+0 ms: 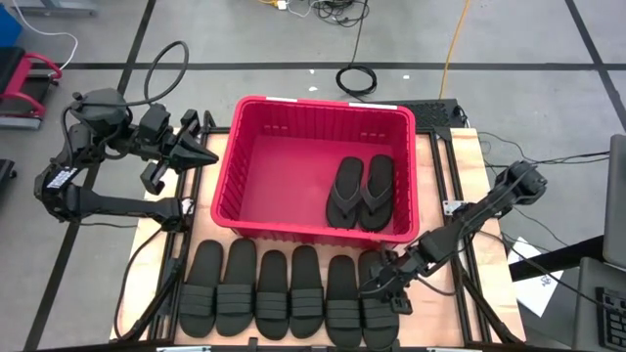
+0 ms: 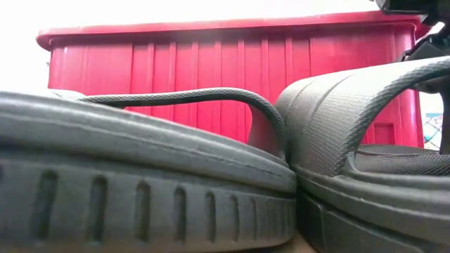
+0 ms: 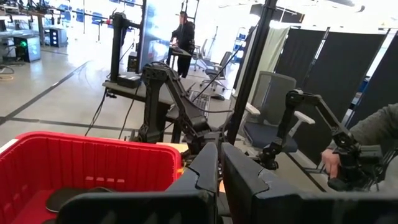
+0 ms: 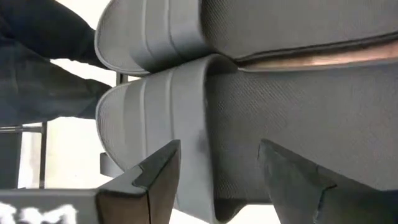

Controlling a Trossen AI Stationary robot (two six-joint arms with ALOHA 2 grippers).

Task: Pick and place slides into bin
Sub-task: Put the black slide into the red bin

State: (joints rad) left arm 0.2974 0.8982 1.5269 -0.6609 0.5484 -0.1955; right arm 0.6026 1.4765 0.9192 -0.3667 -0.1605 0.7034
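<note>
- The right gripper [image 1: 377,285] was low over the row of slides [image 1: 284,290] at the front of the table [image 1: 486,262], with its jaws spread apart.
- In the right wrist view, its two dark fingers [image 4: 155,177] stood wide, one over the ribbed strap of a slide [image 4: 186,124] and the other over its footbed. I could not tell if they touched it.
- That slide was the one at the right end of the row [image 1: 377,298].
- Six black slides with wide straps lay side by side in that row, just in front of the bin [image 1: 318,117].
- The bin was red and sat in the middle of the table.
- Two black flip-flops [image 1: 359,192] lay flat inside the bin, close together, near its right wall.
- In the low view, two slides [image 2: 140,176] filled the front of the picture, and the red wall of the bin [image 2: 211,63] rose right behind them.
- The left gripper [image 1: 201,154] was up off the table, just beside the left wall of the bin, with its jaws pressed together and holding nothing.
- In the left wrist view, its fingers [image 3: 205,171] pointed over the red rim of the bin [image 3: 93,146].
- Far behind the table, a person [image 3: 185,31] stood at a desk, and a hand [image 3: 331,163] showed at the edge of the view.
</note>
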